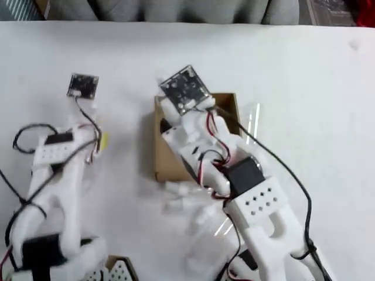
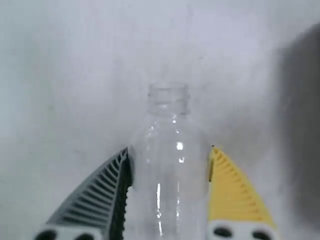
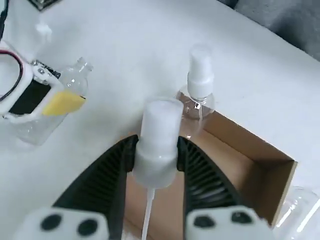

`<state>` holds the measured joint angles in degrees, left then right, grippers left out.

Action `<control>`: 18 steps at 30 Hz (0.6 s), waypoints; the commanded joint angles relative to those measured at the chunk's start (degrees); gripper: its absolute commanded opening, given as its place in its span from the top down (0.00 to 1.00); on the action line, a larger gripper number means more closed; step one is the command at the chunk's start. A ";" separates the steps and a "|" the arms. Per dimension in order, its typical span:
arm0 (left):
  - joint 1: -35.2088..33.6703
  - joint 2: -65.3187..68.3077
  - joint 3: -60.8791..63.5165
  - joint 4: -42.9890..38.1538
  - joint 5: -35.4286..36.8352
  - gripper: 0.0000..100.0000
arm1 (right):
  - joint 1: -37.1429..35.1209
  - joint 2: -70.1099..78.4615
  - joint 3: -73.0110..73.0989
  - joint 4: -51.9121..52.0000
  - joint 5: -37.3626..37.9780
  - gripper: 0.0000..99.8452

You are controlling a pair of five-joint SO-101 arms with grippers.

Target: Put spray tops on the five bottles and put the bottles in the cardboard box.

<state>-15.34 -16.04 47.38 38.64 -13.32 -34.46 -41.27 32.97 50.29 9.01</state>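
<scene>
— So, what has the left gripper [image 2: 170,150] got?

— A clear bottle [image 2: 169,100] with an open threaded neck. Its grey finger [image 2: 107,190] and yellow finger [image 2: 232,190] are closed against the bottle's two sides, over the white table [image 1: 304,70].

— And the right gripper [image 3: 156,142]?

— Its black fingers are clamped on a white spray top [image 3: 157,145], held upright with the thin dip tube hanging down between them. It hovers above the open cardboard box [image 3: 250,150].

— Where does the box sit?

— In the high view it lies near the middle of the table, partly under the right arm [image 1: 234,181], with the left arm [image 1: 58,158] well to the side of it.

— Any bottles done?

— One capped bottle [image 3: 197,95] stands upright at the box's far corner. I cannot tell whether it is inside the wall or just beyond it. A second clear bottle [image 3: 300,210] is just outside the box's side wall.

— Anything loose?

— A few loose white tops [image 1: 176,206] lie on the table close to the box's near edge.
</scene>
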 commanded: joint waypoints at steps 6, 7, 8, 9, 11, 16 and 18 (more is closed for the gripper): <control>1.19 -19.82 13.27 -10.81 -0.70 0.97 | 3.91 -1.71 -0.70 -6.11 -12.40 0.98; 1.19 -20.88 14.15 -11.25 -0.70 0.97 | 4.97 -1.71 -0.70 -6.99 -15.03 0.98; 1.19 -22.02 14.95 -11.87 -0.70 0.97 | 6.20 -1.71 -0.62 -7.87 -17.49 0.98; 1.27 -22.90 15.74 -12.75 -0.62 0.96 | 7.52 -1.71 -0.09 -8.92 -19.69 0.98; 2.42 -24.22 17.58 -14.86 -0.62 0.96 | 9.45 -1.80 1.67 -12.35 -23.82 0.98; 4.88 -28.97 22.33 -18.81 -0.62 0.96 | 13.85 -2.68 7.38 -21.85 -35.43 0.98; 4.88 -31.69 23.91 -19.16 -0.62 0.96 | 15.43 -3.21 9.67 -26.15 -39.56 0.98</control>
<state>-11.56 -41.54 69.89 22.37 -13.32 -22.51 -41.80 40.70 32.09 -22.46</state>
